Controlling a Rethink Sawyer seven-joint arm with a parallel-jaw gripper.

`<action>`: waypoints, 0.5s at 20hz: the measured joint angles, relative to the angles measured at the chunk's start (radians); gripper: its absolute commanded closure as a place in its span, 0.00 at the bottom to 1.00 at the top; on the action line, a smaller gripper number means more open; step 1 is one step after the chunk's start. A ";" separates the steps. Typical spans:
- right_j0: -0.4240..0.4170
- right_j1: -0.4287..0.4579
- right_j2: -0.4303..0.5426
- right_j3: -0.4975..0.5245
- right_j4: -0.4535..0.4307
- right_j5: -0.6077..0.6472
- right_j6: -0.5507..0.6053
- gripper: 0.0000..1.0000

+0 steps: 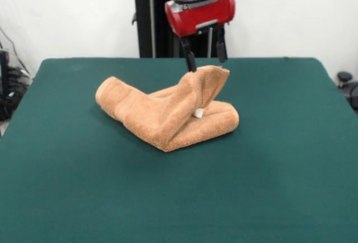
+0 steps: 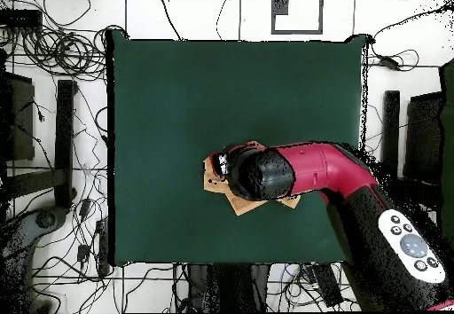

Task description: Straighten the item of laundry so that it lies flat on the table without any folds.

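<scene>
The orange-tan towel [image 1: 168,114] lies crumpled and folded in the middle of the green table [image 1: 84,187]. One thick fold runs left and another runs right. A flap stands up at the back right, with the small white tag [image 1: 198,113] below it. My gripper [image 1: 207,64] hangs just over that raised flap, with its two black fingers spread apart. One fingertip [image 1: 192,64] touches the flap's top edge. In the overhead view the arm [image 2: 301,173] covers most of the towel [image 2: 232,202].
The robot's black pedestal [image 1: 151,25] stands behind the table's far edge. Cables and stands [image 2: 62,133] lie on the floor around the table [image 2: 177,106] in the overhead view.
</scene>
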 measured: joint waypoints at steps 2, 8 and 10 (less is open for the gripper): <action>-0.004 0.023 0.011 -0.014 -0.001 0.000 0.000 0.00; -0.024 0.076 0.033 -0.044 -0.010 0.000 0.000 0.00; -0.028 0.084 0.035 -0.049 -0.017 0.000 0.000 0.00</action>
